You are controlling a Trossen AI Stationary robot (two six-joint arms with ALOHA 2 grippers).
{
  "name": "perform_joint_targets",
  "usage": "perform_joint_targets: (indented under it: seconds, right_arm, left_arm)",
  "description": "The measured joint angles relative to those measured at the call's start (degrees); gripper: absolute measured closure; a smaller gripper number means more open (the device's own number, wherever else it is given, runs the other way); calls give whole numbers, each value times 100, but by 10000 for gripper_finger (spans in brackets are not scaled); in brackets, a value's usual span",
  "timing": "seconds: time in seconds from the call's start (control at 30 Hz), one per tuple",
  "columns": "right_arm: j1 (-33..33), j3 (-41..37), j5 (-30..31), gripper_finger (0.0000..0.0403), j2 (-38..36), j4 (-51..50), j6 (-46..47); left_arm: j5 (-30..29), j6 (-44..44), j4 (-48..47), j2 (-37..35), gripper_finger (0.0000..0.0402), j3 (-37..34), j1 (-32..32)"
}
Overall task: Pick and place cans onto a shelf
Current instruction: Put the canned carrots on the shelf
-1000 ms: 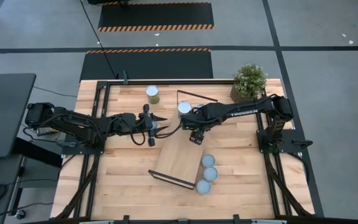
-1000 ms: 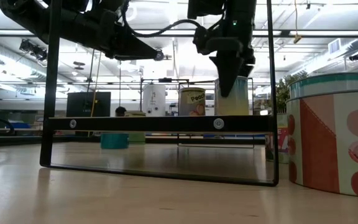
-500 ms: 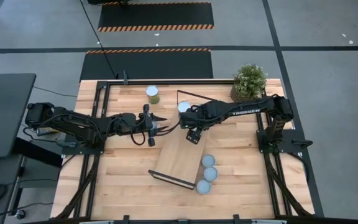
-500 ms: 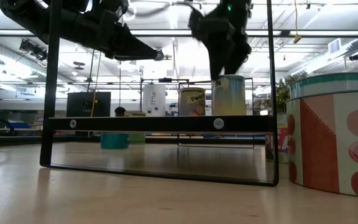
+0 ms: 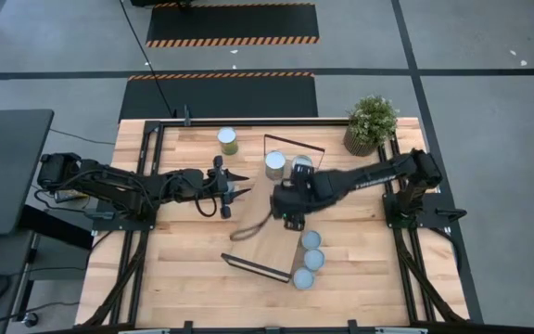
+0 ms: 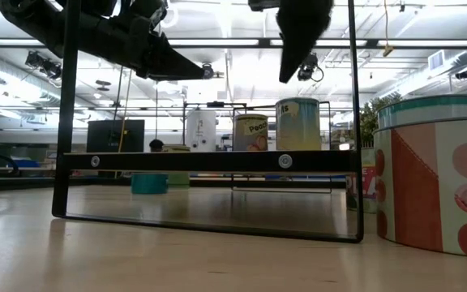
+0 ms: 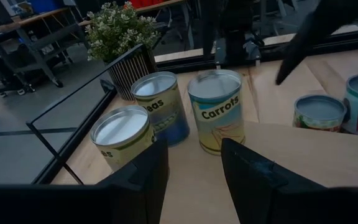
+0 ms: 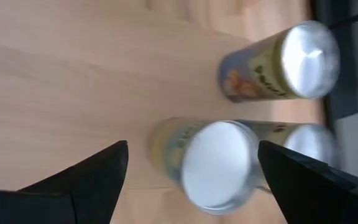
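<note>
The shelf point(image 5: 265, 237), a long light-wood board with black wire end frames, lies slantwise on the table. Cans point(image 5: 275, 164) point(image 5: 302, 167) stand upright at its far end; the left wrist view shows three there, one labelled Carrots point(image 7: 216, 112). Three more cans point(image 5: 312, 259) stand on the table by the shelf's right side, and a green one point(image 5: 227, 139) stands at the back. My right gripper point(image 8: 191, 152) is open, hovering well above the shelf's cans point(image 6: 298, 32), with one can point(image 8: 216, 165) below its gap. My left gripper point(image 7: 191, 168) waits left of the shelf, fingers slightly apart and empty.
A potted plant point(image 5: 372, 122) stands at the table's far right corner. Black frame rails point(image 5: 146, 176) run along the table's left and right sides. Bare tabletop lies left of the shelf toward the near edge point(image 5: 184, 269).
My right gripper has risen from beside the top of the can on the shelf's far end until it hangs clear above it. It has drifted toward the table's near edge and rolled its wrist, fingers still apart. The can stays upright on the shelf.
</note>
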Motion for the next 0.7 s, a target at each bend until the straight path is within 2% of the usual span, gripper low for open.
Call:
perform_joint_targets:
  seconds: [0.33, 0.53, 0.7]
  right_arm:
    - [191, -1039, 1255, 36, -2, 135, -276]
    - [137, -1102, 1353, 36, -2, 210, -255]
    - [271, -828, 1302, 36, -1, 105, -147]
  left_arm:
    - [-1, -2, 0, 0, 246, 0, 0]
    - [-2, 2, 0, 0, 246, 0, 0]
    - [-165, 153, -8, 0, 246, 0, 0]
